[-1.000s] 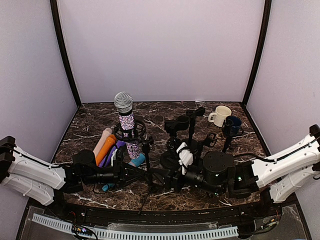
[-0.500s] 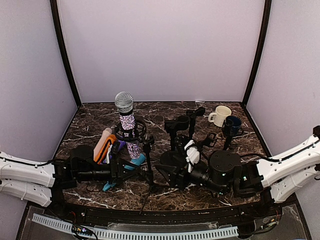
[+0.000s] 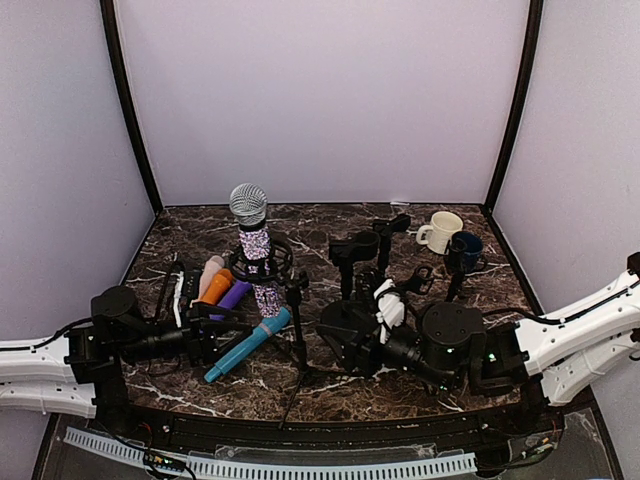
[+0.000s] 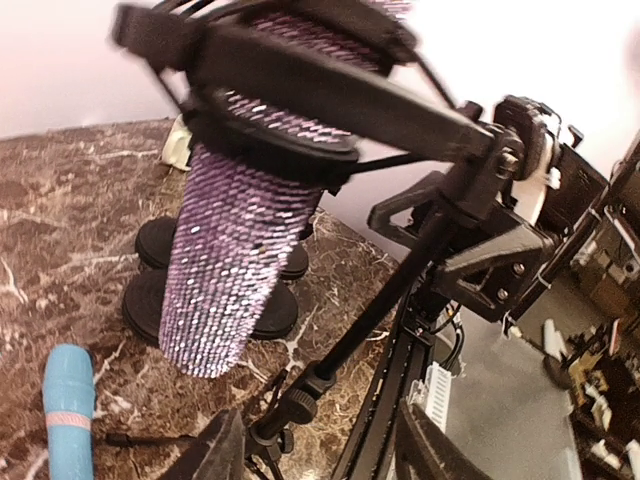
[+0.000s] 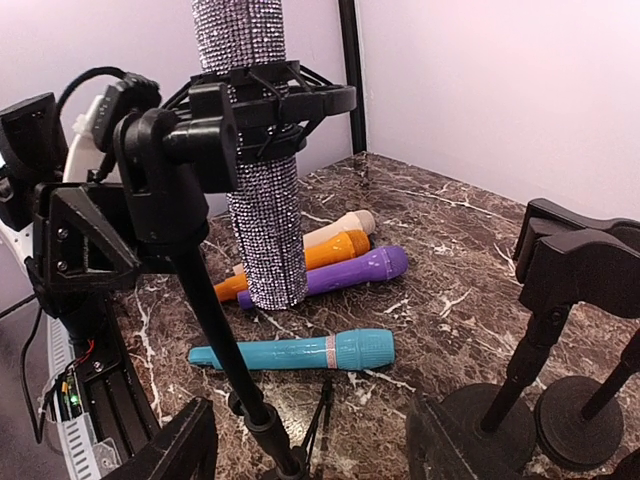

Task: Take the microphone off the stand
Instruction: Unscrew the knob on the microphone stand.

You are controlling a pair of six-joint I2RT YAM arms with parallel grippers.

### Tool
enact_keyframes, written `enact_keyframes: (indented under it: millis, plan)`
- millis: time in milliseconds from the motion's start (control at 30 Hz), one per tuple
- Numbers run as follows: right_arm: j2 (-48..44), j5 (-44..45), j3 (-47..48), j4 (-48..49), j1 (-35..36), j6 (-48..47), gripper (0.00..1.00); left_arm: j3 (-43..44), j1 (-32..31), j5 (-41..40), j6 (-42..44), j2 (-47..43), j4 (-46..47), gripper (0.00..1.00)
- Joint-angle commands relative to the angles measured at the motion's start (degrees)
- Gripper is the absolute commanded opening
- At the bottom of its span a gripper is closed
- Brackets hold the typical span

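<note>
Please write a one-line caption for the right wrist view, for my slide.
Glittery microphone upright in its black stand, with a teal microphone lying on the marble table beside it.

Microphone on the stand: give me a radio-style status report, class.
Left gripper and right gripper open, holding nothing, low beside the stand. Glitter microphone upright in the stand, not removed. Teal microphone lies at the stand's foot.
</note>
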Motion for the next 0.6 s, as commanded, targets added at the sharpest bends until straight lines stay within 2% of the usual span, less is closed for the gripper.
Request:
enact_keyframes:
  millis: [0,167,300,567]
  plan:
    - [-1.7,2.5,-0.9,1.9,-0.1,0.8,0.65,0.4,-2.3,0.5,15.2,-1.2,-1.1,0.51]
    - [-1.7,2.8,-0.5,1.4,-0.8,1.0,0.65,3.7,-10.7,-7.1,22.7,3.0,-1.1,0.47]
    - [-1.5,2.8,-0.4,1.3,-1.2,1.4,0.64,6.1,-15.1,-11.6,28.2,7.7,-0.4,0.47]
    - [-1.5,2.7,-0.2,1.6,-1.2,2.1,0.64,7.6,-15.9,-13.9,38.0,14.7,-0.9,0.45]
